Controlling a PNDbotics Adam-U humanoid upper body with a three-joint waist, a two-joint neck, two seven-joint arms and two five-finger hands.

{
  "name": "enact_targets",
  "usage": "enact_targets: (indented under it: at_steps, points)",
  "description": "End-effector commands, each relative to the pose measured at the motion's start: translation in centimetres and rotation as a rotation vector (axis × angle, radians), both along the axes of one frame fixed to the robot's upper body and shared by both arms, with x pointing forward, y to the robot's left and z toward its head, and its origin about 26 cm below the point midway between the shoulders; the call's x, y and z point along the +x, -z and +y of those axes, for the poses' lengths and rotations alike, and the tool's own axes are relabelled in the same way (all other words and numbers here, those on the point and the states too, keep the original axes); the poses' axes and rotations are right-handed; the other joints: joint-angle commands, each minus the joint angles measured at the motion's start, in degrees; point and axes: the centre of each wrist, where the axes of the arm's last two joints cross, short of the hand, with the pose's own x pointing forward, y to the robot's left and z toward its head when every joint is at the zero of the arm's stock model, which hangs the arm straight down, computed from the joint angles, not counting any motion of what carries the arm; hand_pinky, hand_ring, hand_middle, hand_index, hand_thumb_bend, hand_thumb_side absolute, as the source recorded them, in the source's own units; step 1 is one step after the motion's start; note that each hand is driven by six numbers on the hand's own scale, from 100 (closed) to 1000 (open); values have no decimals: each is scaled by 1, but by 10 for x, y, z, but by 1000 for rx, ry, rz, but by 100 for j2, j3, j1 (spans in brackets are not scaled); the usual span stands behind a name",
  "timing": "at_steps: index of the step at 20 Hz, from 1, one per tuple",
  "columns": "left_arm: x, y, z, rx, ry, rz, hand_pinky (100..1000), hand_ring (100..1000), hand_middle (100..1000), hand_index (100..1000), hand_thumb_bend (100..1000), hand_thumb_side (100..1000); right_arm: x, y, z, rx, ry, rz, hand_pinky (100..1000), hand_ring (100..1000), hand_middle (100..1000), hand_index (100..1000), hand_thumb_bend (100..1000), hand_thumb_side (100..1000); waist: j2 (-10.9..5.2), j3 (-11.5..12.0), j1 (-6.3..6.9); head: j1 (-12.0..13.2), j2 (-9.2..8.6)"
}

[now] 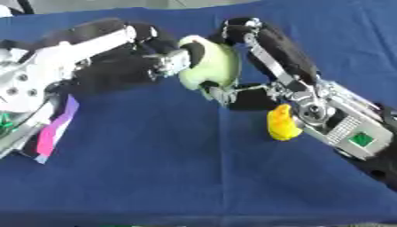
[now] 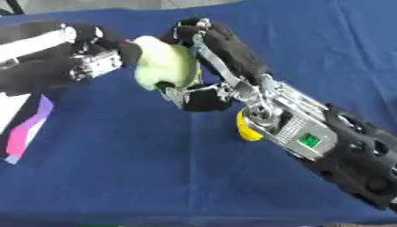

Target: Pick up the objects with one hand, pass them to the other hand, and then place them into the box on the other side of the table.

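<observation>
- Both hands meet over the far middle of the surface (image 1: 194, 177), which has a blue cloth on it.
- There's a pale green ball (image 1: 217, 64) held up between them, off the cloth.
- The right hand (image 1: 256, 84) comes in from the near right and is grasping the ball: long fingers curl over its far side and the thumb tucks under its near side.
- The left hand (image 1: 167, 60) reaches in from the left and its fingertips are on the ball's left side, fingers nearly straight, so I can't tell if it's got hold of it too.
- A yellow object (image 1: 282, 124) sits on the cloth just near of the right hand's wrist, partly hidden by it in the right eye view. Can't tell what it is.
- Pink and purple paper (image 1: 56, 126) sticks out at the left edge under the left arm.
</observation>
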Motion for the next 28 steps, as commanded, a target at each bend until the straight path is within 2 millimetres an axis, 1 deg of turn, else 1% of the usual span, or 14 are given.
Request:
enact_targets:
  at_steps: [1,6,12,13,17,22,28]
  points:
    - [-4,-9,-2,49,0,14,906,834,786,909,417,888,-1,-8,1,-3,-13,-39,819,507,309,525,100,100,-88,-5,-18,25,-37]
    - [-3,-9,-6,84,-14,-18,911,844,791,915,440,879,-1,-10,3,13,-36,-67,816,504,308,523,100,100,-85,-18,-18,58,-53]
    - [-1,-10,-7,94,-51,-70,910,847,791,915,439,862,-1,-7,3,10,-38,-69,816,504,308,523,100,100,-72,-22,-20,63,-40]
    - [-2,-11,-6,88,-65,-97,912,849,791,913,440,816,-1,-7,3,10,-34,-69,814,504,308,523,100,100,-74,-18,-19,60,-41]
    - [-4,-16,1,63,-133,-207,914,848,786,907,427,783,-1,-5,0,35,22,-68,809,501,305,522,100,100,-81,-11,-17,51,-50]
    - [-2,-17,5,35,-156,-228,917,846,782,906,410,785,-2,-2,-2,78,94,-70,806,497,303,522,100,100,-88,-14,-18,38,-56]
    - [-2,-11,5,50,-131,-170,928,860,789,912,421,838,-2,0,-1,100,97,-81,806,487,302,522,100,100,-81,-46,-15,50,-44]
